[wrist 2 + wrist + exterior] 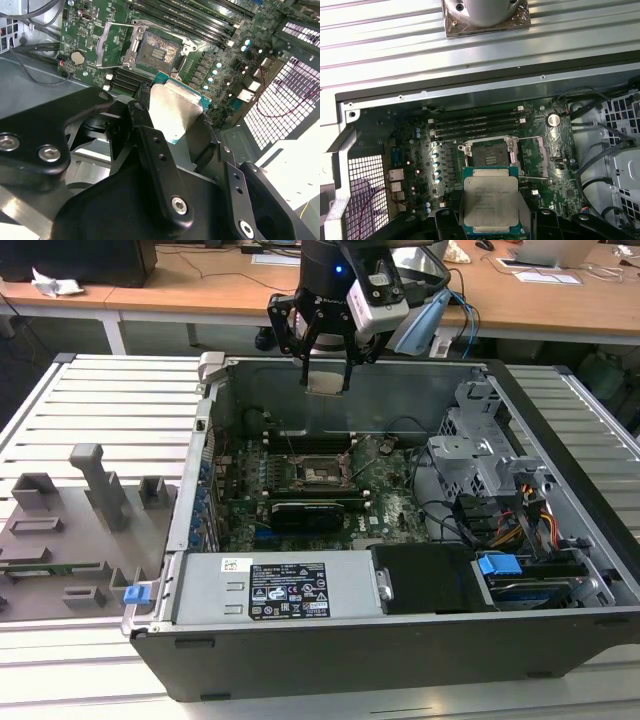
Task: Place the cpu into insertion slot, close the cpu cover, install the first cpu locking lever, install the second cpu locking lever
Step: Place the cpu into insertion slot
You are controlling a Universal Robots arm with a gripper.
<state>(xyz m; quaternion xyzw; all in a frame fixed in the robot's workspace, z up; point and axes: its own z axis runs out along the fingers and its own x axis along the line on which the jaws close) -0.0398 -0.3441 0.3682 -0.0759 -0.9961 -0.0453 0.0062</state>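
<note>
First wrist view: we see our gripper (491, 223) clamped on the cpu (490, 195), hovering apart from the bare insertion slot (489, 154); the cpu cover (128, 50) seemingly stands open.

My gripper (326, 377) reads black. The cpu (487, 200) shows me a dull silver-grey top edged in green. The motherboard (390, 490) is green, speckled with small silver parts. Its insertion slot (490, 152) is dark inside a silvery rim, and the cpu cover (129, 50) is a bare silver frame. In the exterior view I see a blue clip (498, 565) at four o'clock from the slot and orange and yellow cables (545, 528) at three. At six, a black-and-white label (288, 590) sits on the grey power supply (210, 585). At nine, the table (110, 400) is pale grey and ribbed.
</note>
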